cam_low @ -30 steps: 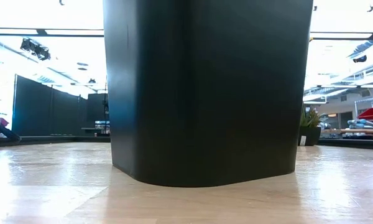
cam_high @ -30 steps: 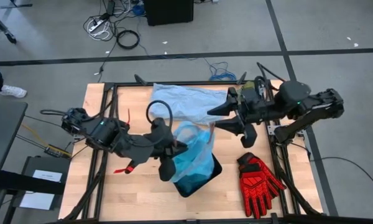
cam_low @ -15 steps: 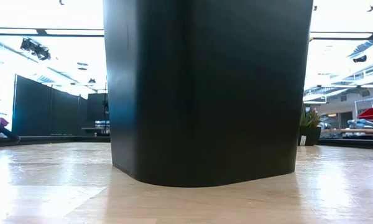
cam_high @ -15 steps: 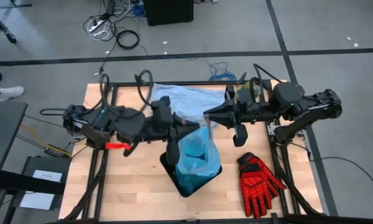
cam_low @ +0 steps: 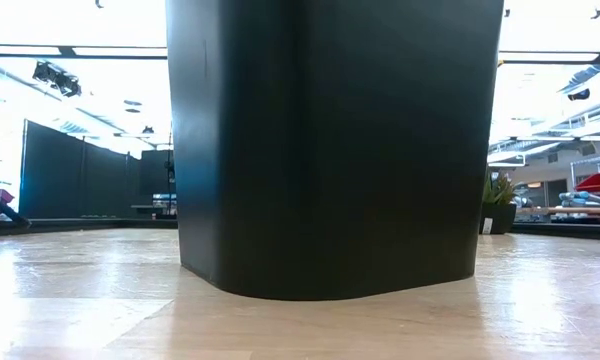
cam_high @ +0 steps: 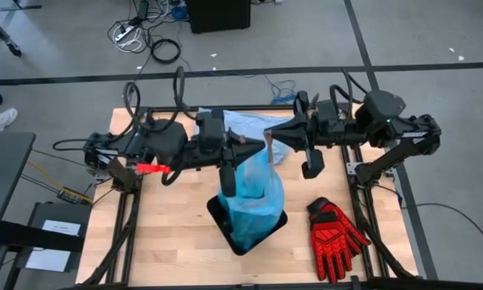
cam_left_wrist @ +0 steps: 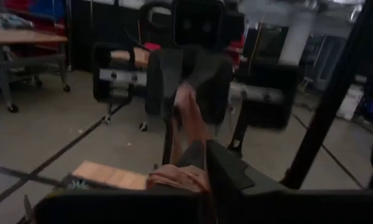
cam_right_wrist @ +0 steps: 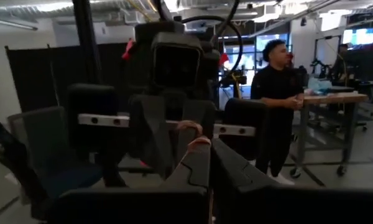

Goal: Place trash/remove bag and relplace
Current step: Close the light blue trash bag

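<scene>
1. The black bin (cam_high: 245, 234) stands below both grippers, with the bag (cam_high: 253, 189) rising out of it, stretched upward to them.
2. The bag's long axis runs near vertical, mouth end up, closed end down in the bin. It looks thin, limp and slippery, and probably light, so the gathered top edge is the place to hold it.
3. The left gripper (cam_high: 249, 153) pinches the bag's top from one side, fingers pressed together on the film.
4. The right gripper (cam_high: 271, 142), facing it and almost touching, pinches the same top edge from the opposite side.
</scene>
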